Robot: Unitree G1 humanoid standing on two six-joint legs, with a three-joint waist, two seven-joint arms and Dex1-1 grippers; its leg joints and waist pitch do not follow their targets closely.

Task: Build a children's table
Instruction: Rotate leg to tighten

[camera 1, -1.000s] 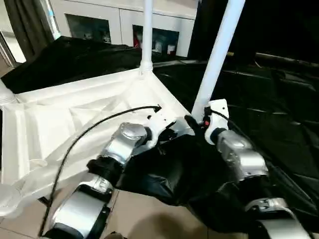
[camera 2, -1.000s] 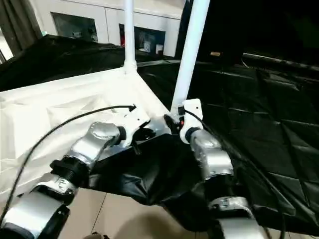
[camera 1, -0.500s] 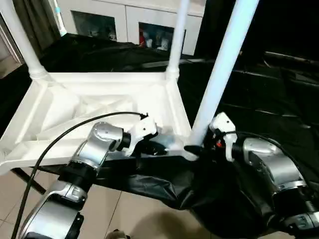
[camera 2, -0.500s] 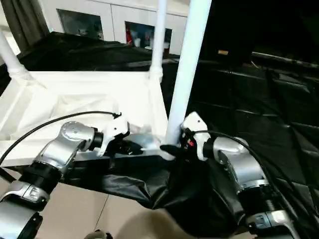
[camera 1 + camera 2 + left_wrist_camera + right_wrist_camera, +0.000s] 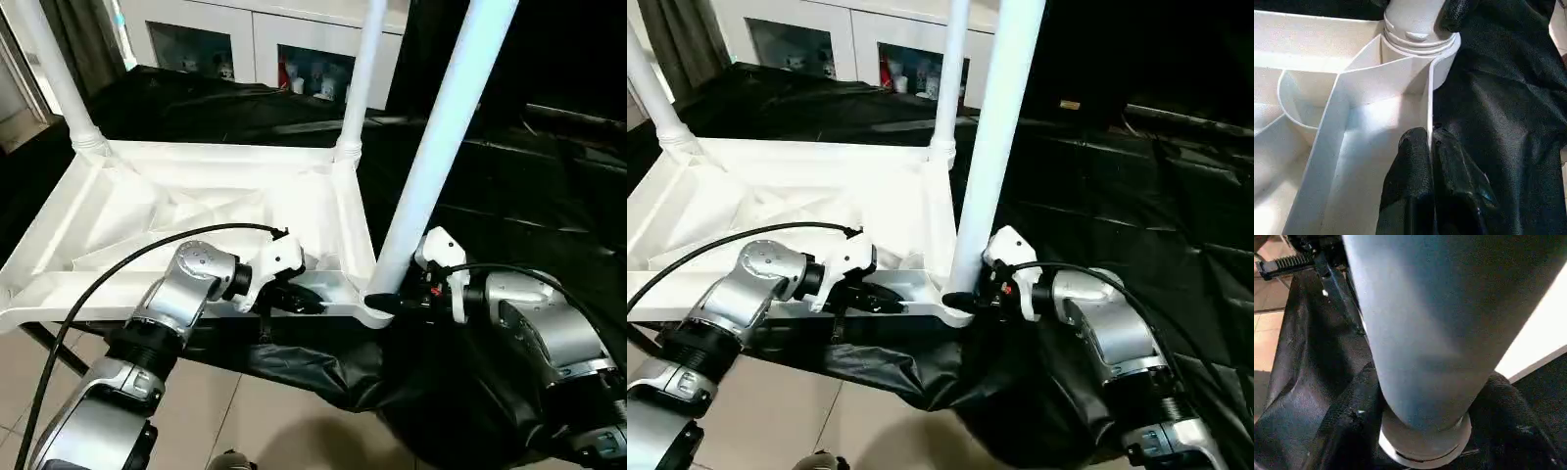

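The children's table lies upside down: its white ribbed top [image 5: 196, 196] rests on a black sheet. Three white legs stand up from its corner sockets: the near right leg [image 5: 441, 127], a far right leg [image 5: 361, 69] and a far left leg [image 5: 59, 78]. My left gripper [image 5: 309, 299] is shut on the top's thin rim wall [image 5: 1429, 98], one finger [image 5: 1410, 166] inside it and one outside, just beside the near right socket. My right gripper [image 5: 392, 302] is at the foot of the near right leg [image 5: 1440, 333], with a finger [image 5: 1347, 431] pressed on each side of it.
A white cabinet with glass doors [image 5: 294, 59] stands behind the table. The black sheet [image 5: 529, 196] covers the surface to the right and hangs in folds over the near edge. Tiled floor [image 5: 245, 421] lies below. A black cable [image 5: 118, 279] arcs over my left forearm.
The table has swung, so the whole table top now shows. My right gripper's fingers have narrowed onto the foot of the near right leg. The left gripper keeps its pinch on the rim.
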